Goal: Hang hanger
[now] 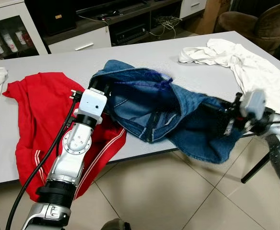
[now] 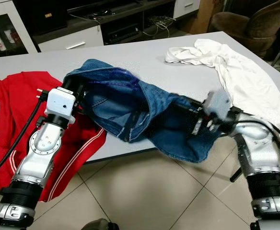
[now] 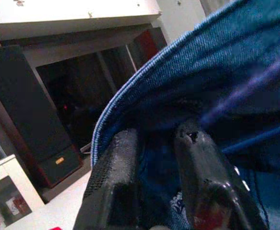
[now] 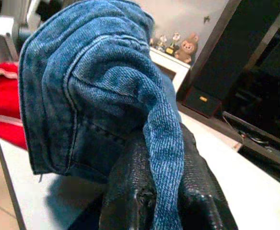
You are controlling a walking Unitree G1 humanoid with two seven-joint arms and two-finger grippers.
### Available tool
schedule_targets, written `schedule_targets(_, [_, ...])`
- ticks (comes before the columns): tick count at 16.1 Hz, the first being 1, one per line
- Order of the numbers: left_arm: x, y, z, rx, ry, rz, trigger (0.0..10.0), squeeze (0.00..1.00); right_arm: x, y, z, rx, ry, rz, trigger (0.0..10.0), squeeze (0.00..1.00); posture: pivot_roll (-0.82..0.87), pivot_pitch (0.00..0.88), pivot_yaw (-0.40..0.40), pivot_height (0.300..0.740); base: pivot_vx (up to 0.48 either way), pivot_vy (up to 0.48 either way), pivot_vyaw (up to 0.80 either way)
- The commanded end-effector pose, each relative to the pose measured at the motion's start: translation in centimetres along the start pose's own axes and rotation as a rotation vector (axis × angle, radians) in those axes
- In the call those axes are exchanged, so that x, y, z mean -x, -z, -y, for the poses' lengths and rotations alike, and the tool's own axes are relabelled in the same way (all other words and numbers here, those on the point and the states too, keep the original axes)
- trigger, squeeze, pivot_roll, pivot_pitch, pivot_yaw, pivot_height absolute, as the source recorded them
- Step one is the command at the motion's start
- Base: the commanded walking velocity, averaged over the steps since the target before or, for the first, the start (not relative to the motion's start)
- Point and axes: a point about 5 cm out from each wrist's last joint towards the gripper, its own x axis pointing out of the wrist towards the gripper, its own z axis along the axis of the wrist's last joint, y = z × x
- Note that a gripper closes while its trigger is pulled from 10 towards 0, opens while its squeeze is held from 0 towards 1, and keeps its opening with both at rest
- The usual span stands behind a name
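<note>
The left pincer [image 3: 152, 158] is buried in the waistband end of a pair of blue jeans [image 1: 145, 103], its two black fingers [image 3: 116, 177] set a little apart with denim caught between them, so the cloth is gripped well in from the near edge of the grey surface [image 1: 44, 60]. The right pincer [image 4: 161, 191] is closed on a rolled fold of the same jeans, the fabric being pinched between its fingers [image 4: 130, 191] at the end that hangs over the surface's front edge. The jeans are thus stretched between the two arms, partly resting on the surface and partly sagging below it over the tiled floor [image 1: 169, 191]. A red garment [image 1: 39, 115] with white stripes is spread beside the left arm and drapes over the edge. A white garment [image 2: 236, 72] is laid at the far right corner. No hanger can be made out; only a thin purple line is seen inside the denim, too blurred to identify.
</note>
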Motion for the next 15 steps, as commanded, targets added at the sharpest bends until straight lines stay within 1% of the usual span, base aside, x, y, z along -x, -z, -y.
schedule_targets(1, [-0.1, 0.6, 0.4, 0.005, 0.035, -0.039, 10.0, 0.00, -0.5, -2.8, 1.1, 0.059, -0.011, 0.110, 10.0, 0.00, -0.03, 0.000, 0.091, 0.736, 0.000, 0.000, 0.00])
schedule_targets(2, [-0.1, 0.6, 0.5, 0.006, 0.041, -0.039, 10.0, 0.00, -0.4, -2.9, 1.3, 0.046, -0.010, 0.112, 10.0, 0.00, -0.04, 0.000, 0.094, 0.736, 0.000, 0.000, 0.00])
schedule_targets(4, [-0.1, 0.4, 0.7, 0.011, 0.068, -0.026, 10.0, 0.00, -0.2, -2.7, 1.6, 0.049, -0.009, 0.079, 10.0, 0.00, -0.04, 0.000, 0.096, 0.736, 0.000, 0.000, 0.00])
schedule_targets(5, [-0.1, 0.4, 0.8, 0.009, 0.073, -0.023, 10.0, 0.00, -0.1, -2.6, 1.7, 0.042, -0.003, 0.080, 10.0, 0.00, -0.04, 0.000, 0.096, 0.736, 0.000, 0.000, 0.00])
schedule_targets(6, [-0.1, 0.4, 1.0, 0.010, 0.081, -0.025, 10.0, 0.00, -0.3, -2.9, 1.8, 0.017, 0.000, 0.110, 10.0, 0.00, -0.04, 0.000, 0.097, 0.736, 0.000, 0.000, 0.00])
schedule_targets(7, [-0.1, 0.4, 1.0, 0.011, 0.083, -0.026, 10.0, 0.00, -0.4, -3.1, 1.7, 0.002, -0.016, 0.121, 10.0, 0.00, -0.04, 0.000, 0.098, 0.736, 0.000, 0.000, 0.00])
schedule_targets(8, [-0.1, 0.3, 1.1, 0.009, 0.090, -0.024, 10.0, 0.00, -0.6, -3.2, 1.1, -0.052, -0.092, 0.115, 10.0, 0.00, -0.04, 0.000, 0.098, 0.736, 0.000, 0.000, 0.00])
schedule_targets(10, [-0.2, 0.3, 1.1, 0.001, 0.093, -0.021, 10.0, 0.00, -0.2, -2.7, 1.0, -0.046, -0.112, 0.070, 10.0, 0.00, -0.03, 0.000, 0.098, 0.736, 0.000, 0.000, 0.00])
schedule_targets(12, [-0.3, 0.4, 0.7, -0.020, 0.087, -0.027, 10.0, 0.00, 0.1, -2.6, 1.0, -0.058, -0.142, 0.047, 10.0, 0.00, -0.03, 0.000, 0.093, 0.736, 0.000, 0.000, 0.00])
schedule_targets(14, [-0.6, 0.2, -0.3, -0.028, 0.038, -0.018, 10.0, 0.00, 0.3, -2.2, 0.5, -0.080, -0.160, 0.017, 10.0, 0.00, -0.03, 0.000, 0.089, 0.736, 0.000, 0.000, 0.00])
schedule_targets(15, [-1.0, -0.4, -1.1, -0.024, -0.002, 0.011, 10.0, 0.00, 0.0, -2.1, 0.3, -0.118, -0.123, 0.059, 10.0, 0.00, -0.02, 0.000, 0.081, 0.736, 0.000, 0.000, 0.00])
